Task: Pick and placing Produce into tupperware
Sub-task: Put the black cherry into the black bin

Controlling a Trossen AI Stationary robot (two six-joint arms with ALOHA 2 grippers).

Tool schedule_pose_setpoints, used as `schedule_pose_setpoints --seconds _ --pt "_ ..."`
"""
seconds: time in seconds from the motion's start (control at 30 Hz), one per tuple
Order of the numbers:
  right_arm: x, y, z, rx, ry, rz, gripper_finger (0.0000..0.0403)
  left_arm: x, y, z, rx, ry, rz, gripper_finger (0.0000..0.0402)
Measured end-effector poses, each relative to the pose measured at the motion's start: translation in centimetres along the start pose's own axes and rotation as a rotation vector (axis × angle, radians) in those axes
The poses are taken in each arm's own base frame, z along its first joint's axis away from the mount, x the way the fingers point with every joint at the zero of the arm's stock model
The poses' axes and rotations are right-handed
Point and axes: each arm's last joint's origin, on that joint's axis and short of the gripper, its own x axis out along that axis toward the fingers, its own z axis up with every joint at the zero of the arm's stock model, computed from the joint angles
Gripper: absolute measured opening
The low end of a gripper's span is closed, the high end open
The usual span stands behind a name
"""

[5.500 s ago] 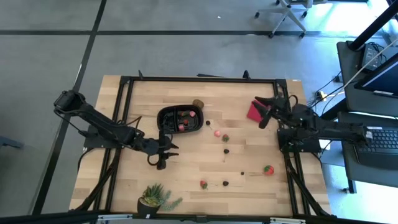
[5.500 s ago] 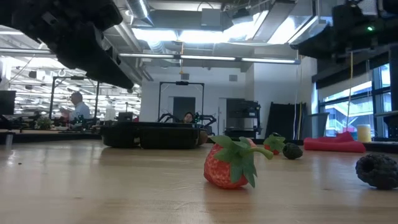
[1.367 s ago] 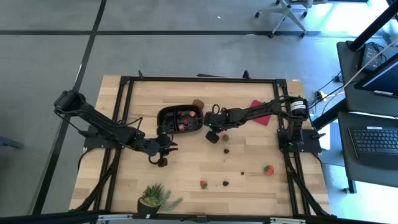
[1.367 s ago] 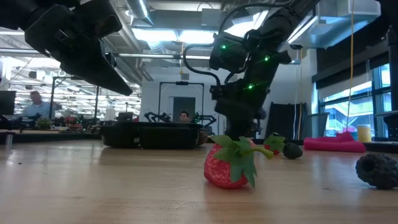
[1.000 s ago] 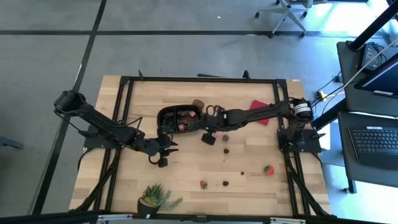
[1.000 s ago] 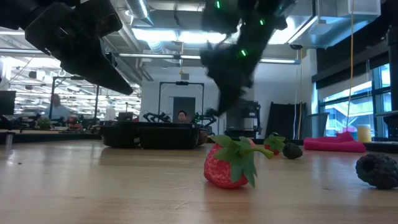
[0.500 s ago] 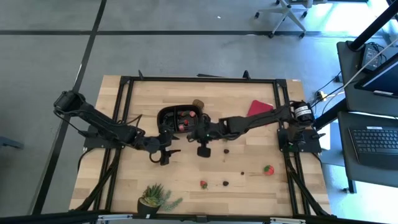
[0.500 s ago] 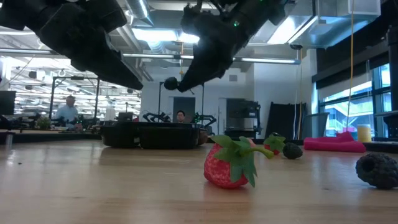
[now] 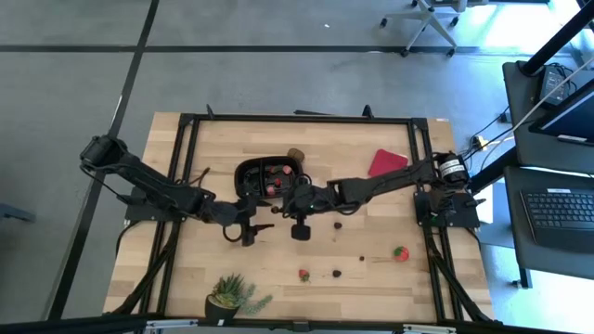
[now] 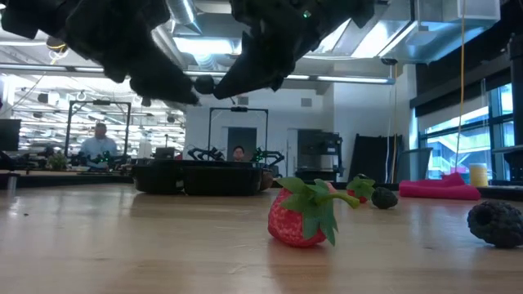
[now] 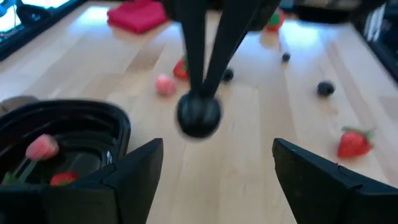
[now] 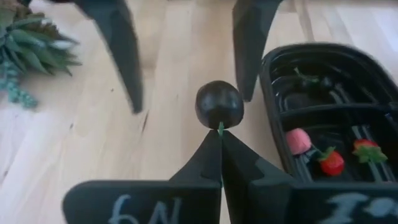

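Produce: a dark glossy round berry [image 12: 219, 104] hung pinched by its green stem in the right hand [image 12: 221, 134], above the wooden surface [image 9: 371, 237] just at 5 o'clock of the black ribbed tupperware [image 9: 269, 176]. Left hand [image 11: 211, 165] moved in to take it, fingers spread. Best hand it over to the left hand next.

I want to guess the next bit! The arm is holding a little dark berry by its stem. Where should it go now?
Probably into the open left pincer. The right pincer pinches the dark berry by its stem, above bare wood beside the tray, not over it. The left pincer is open and moving in around the berry.
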Motion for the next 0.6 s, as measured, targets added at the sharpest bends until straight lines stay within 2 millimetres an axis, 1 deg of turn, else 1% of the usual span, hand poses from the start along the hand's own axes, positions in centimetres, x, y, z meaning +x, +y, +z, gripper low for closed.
schedule_pose_setpoints --seconds 0.1,0.23,0.5,0.6 --pt "0.0 0.1 0.2 0.000 -0.022 -0.001 0.0000 0.1 0.2 0.5 -0.024 -0.036 0.003 0.0294" --pt "0.0 0.3 0.3 0.000 -0.034 0.007 0.0000 0.3 0.7 0.6 -0.035 -0.039 0.023 0.0291" --pt "-0.1 0.8 0.3 -0.008 -0.038 0.025 0.0000 0.6 1.2 0.7 -0.045 -0.039 0.045 0.0272" --pt "-0.1 0.8 0.3 -0.008 -0.038 0.025 0.0000 0.6 1.2 0.8 -0.048 -0.042 0.022 0.0263"
